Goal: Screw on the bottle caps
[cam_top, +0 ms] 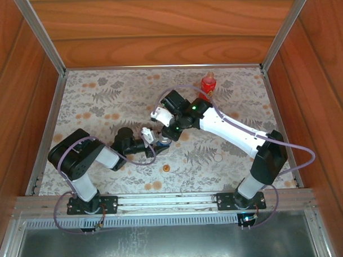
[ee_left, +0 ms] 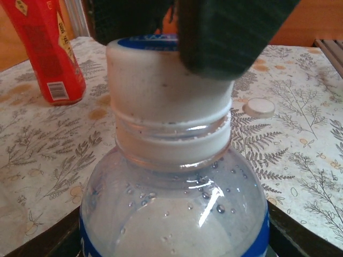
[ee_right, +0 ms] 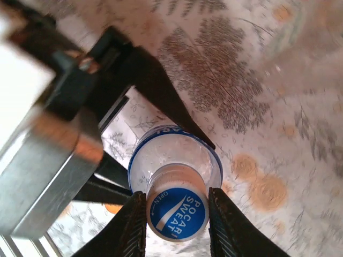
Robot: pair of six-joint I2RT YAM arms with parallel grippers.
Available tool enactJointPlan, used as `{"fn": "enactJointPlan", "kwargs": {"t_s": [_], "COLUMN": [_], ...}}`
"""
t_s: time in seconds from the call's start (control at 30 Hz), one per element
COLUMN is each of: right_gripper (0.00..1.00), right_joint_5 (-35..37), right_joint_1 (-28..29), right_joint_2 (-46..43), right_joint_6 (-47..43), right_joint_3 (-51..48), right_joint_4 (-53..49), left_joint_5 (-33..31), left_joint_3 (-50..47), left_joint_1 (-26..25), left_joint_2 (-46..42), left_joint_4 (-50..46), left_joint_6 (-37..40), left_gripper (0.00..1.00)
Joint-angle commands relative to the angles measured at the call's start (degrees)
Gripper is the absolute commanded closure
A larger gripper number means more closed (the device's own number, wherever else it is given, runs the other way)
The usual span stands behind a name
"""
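Blue-topped cap (ee_right: 177,213) pinched by right gripper (ee_right: 178,225) jaws, bottle (ee_left: 171,214) clamped in left gripper (cam_top: 154,139) jaws; screwing-on step, firm twist needed next.

The blue-topped cap (ee_right: 177,217) sits on the upright clear bottle (ee_left: 177,214) — blue-labelled. The red bottle (cam_top: 208,85) stands apart; the white cap (ee_left: 259,107) lies flat.

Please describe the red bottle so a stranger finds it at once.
On the floral-patterned table, look near the far edge, right of centre. The tall red plastic bottle stands upright there, alone; the clear blue-labelled plastic bottle mid-table has no red.
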Motion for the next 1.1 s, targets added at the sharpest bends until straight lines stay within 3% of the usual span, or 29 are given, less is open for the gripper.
{"fn": "enactJointPlan", "kwargs": {"t_s": [0.0, 0.17, 0.33, 0.5, 0.7, 0.83, 1.07], "right_gripper": [0.89, 0.77, 0.57, 0.42, 0.38, 0.46, 0.49], "right_joint_5": [7.35, 8.97, 4.46, -1.90, -7.26, -11.93, -13.70], "right_joint_1": [2.90, 3.41, 3.01, 2.81, 2.20, 0.99, -0.86], "right_joint_2": [6.04, 5.94, 1.83, -5.86, -9.24, -6.64, -3.41], "right_joint_6": [25.76, 21.32, 5.50, -18.23, -43.43, -46.84, -49.24], "right_joint_3": [1.69, 6.13, 6.09, 0.51, -3.70, 0.47, 1.31], "right_joint_4": [-8.01, -11.64, -6.90, -2.94, -2.03, -6.65, -7.46], "left_joint_5": [-0.75, -0.84, 0.22, 4.21, 8.89, 9.78, 11.28], "left_joint_3": [0.95, 0.59, -0.38, -1.44, -1.81, -2.14, -1.90], "left_joint_1": [-0.14, -0.14, -0.20, 0.11, 0.61, 0.70, 0.94], "left_joint_2": [0.58, 0.02, 0.08, 0.03, 0.43, 0.42, 0.67], "left_joint_4": [-1.74, -1.88, -2.20, -2.57, -3.50, -3.63, -4.32], "left_joint_6": [1.02, 0.95, 1.04, 0.42, -0.54, -0.24, -0.46], "left_gripper": [0.44, 0.43, 0.44, 0.44, 0.44, 0.44, 0.44]}}
